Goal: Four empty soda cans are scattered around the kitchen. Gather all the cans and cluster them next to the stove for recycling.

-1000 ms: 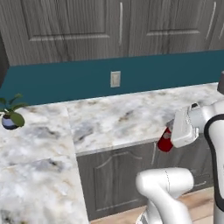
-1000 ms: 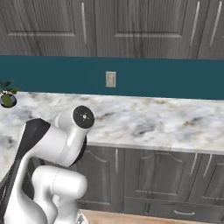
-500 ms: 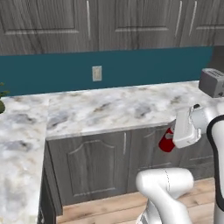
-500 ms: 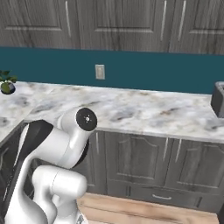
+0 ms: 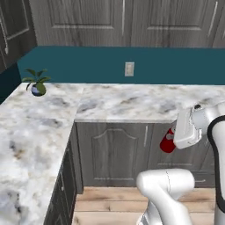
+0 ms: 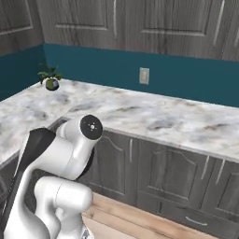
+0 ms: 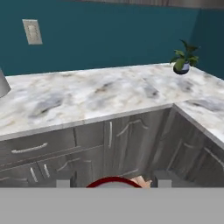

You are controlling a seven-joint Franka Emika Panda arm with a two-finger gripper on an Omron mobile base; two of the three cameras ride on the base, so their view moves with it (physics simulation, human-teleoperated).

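The red soda can (image 5: 167,142) hangs in the air in front of the lower cabinet doors (image 5: 116,151), below the counter edge and well above the floor, pinched in the gripper (image 5: 172,139) at the end of the white arm. In the hand view its round red rim (image 7: 113,182) shows at the bottom, between the two light grey fingertips (image 7: 65,180), which show a little apart from it on either side (but the hand is closed on the can, not spread).

Around it runs an L-shaped marble countertop (image 5: 132,102), white with grey veining, one leg along the back wall and the other coming forward on the left. The cabinets beneath are dark grey wood with slim metal handles (image 5: 145,136); drawers with bar pulls (image 7: 29,148) show in the hand view.

Behind the counter is a teal backsplash (image 5: 88,63) carrying a pale wall outlet (image 5: 129,69). Above it hang upper cabinets (image 5: 123,22) in the same grey wood.

At the counter's corner stands a small potted plant (image 5: 37,83), green leaves in a rounded dark pot, well apart from the can. The floor (image 5: 110,204) is light wooden planking.
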